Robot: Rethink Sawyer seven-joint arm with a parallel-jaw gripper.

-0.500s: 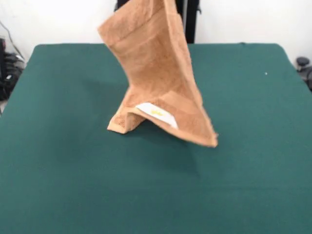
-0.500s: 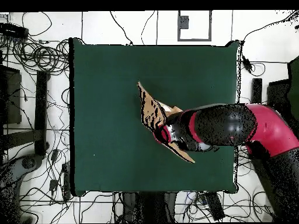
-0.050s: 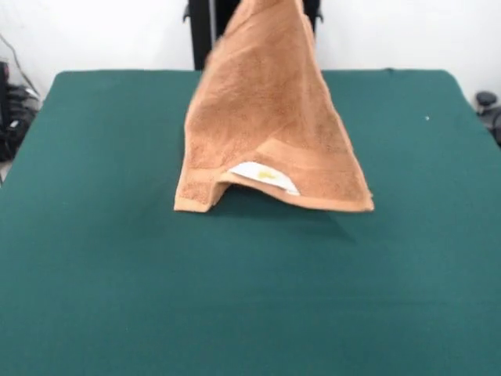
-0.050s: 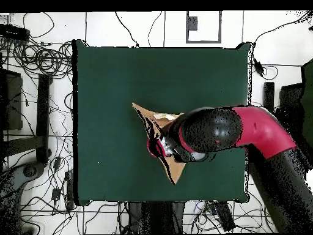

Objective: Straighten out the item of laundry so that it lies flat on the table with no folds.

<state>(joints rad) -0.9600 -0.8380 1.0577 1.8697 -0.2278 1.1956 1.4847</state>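
Towel (image 3: pixel 270 117) hangs mid-table, pulled up into tent shape, peak running out of front view at top. Left bottom corner touches green table (image 3: pixel 102 266) and curls under, right bottom edge looks just off felt, hard to say. White label (image 3: pixel 264 175) shows near bottom hem, woven band just above it. Overhead: towel (image 4: pixel 147 120) sits left of red-black arm (image 4: pixel 244 128), which covers it. Gripper partly hidden under arm and cloth, closed, pinching towel.

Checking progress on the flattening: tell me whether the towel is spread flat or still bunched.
Not flat. The towel hangs as a tall draped cone, only its lower edge near the table; its white label shows.
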